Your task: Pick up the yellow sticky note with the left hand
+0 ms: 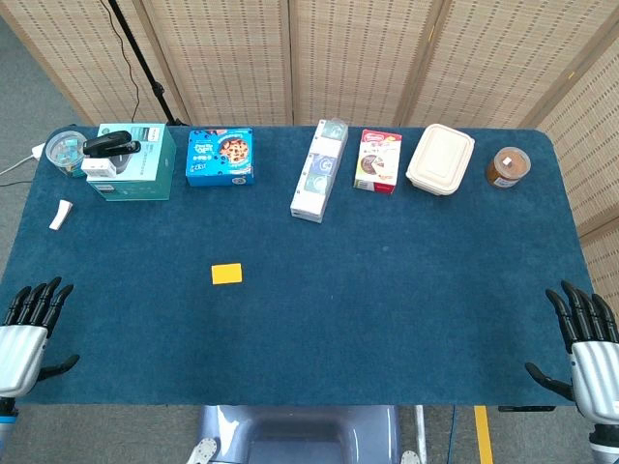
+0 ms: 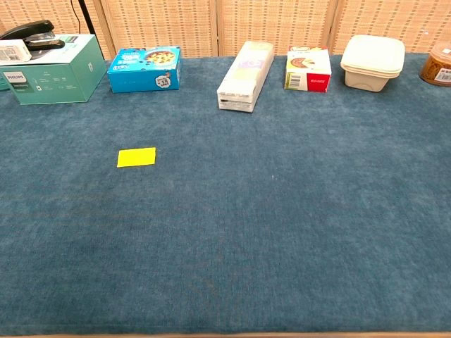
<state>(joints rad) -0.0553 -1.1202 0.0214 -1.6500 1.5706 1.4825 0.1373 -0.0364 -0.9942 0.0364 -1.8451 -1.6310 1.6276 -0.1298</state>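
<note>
1. Yellow sticky note [image 1: 227, 274] lies flat on the blue worktop [image 1: 387, 290], left of centre, alone in open cloth and well apart from every other item. The chest view shows it as a thin rectangle, no raised edge visible.
2. Handling, judged: very light, limp paper, not fragile but easy to crease or slide. Lying flush on napped cloth, it offers no lip. Best bet is a pinch at one edge or corner, pressing a fingertip to drag and lift the edge first.
3. Left hand [image 1: 27, 333] sits at the near-left edge, fingers apart, holding nothing; well apart from the note. Right hand [image 1: 588, 343] at the near-right edge, likewise spread and empty. Neither shows in the chest view.
4. Surface: felt-like cloth, some grip, likely helps resist sliding.
5. Back row, left to right: teal box [image 1: 135, 162] with a black stapler [image 1: 111, 145] on top, blue cookie box [image 1: 221, 158], long white pack [image 1: 321, 171], red-and-white box [image 1: 379, 161], cream lidded container [image 1: 441, 159], brown jar [image 1: 508, 166]. All far from the reach path.
6. Room: woven folding screens [image 1: 368, 58] behind.
</note>
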